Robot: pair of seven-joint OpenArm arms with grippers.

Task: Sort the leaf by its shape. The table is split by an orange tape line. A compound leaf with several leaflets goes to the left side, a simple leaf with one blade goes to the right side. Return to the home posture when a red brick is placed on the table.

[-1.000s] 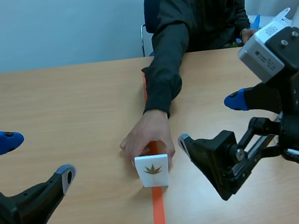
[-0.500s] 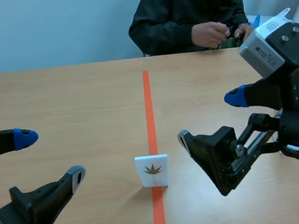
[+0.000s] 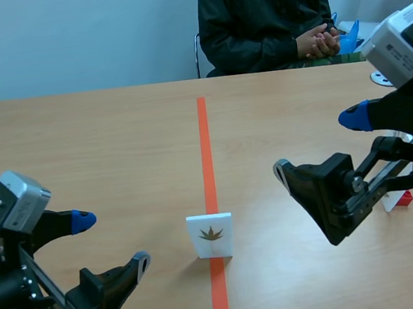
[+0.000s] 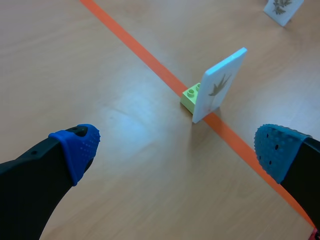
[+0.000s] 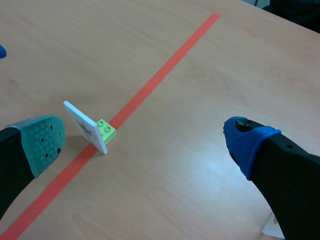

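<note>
One white leaf card (image 3: pixel 210 235) stands upright on the orange tape line (image 3: pixel 205 147), near the robot and between the two arms. Its picture shows a fan of several pointed blades, so I judge it compound and bound for the left side. A second ago the person's hand held the card. Now both hands (image 3: pixel 318 39) are clasped at the far edge, so the card is free to take. The left gripper (image 3: pixel 112 241) has swung in toward it from the left, fingers wide apart and holding nothing. The right gripper (image 3: pixel 317 143) has drawn back a little to the right, also spread and empty. Both wrist views show what the scene view hides: a light green brick (image 4: pixel 189 96) behind the card, serving as its foot. The left wrist view also catches a second card (image 4: pixel 282 9) well off to the right. It is probably the white-and-red bit half hidden behind the right arm in the scene view.
</note>
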